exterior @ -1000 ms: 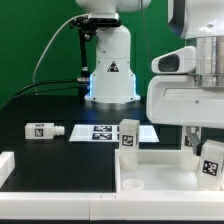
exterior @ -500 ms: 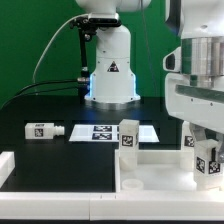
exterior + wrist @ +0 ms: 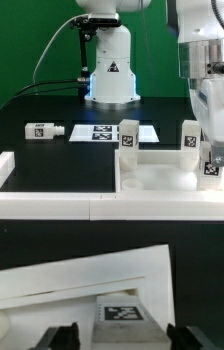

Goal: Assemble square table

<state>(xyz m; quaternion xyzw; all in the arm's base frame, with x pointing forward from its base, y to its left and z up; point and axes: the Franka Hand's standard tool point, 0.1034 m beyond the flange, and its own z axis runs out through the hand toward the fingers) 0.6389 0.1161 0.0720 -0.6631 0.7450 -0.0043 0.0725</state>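
**Black desk, green backdrop: tool astride a leg**

The tool point(image 3: 122, 336) is released, with a finger on each side of an upright tagged leg point(image 3: 128, 317) but not clamping it. The leg stands at a corner of the square tabletop point(image 3: 155, 172), at the exterior view's right.

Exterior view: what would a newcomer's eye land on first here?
The bulky white robot arm on the exterior view's right hangs over the white square table top. Its tool straddles an upright tagged leg in a corner of that top, jaws apart. A loose leg lies on the black table, exterior view's left.
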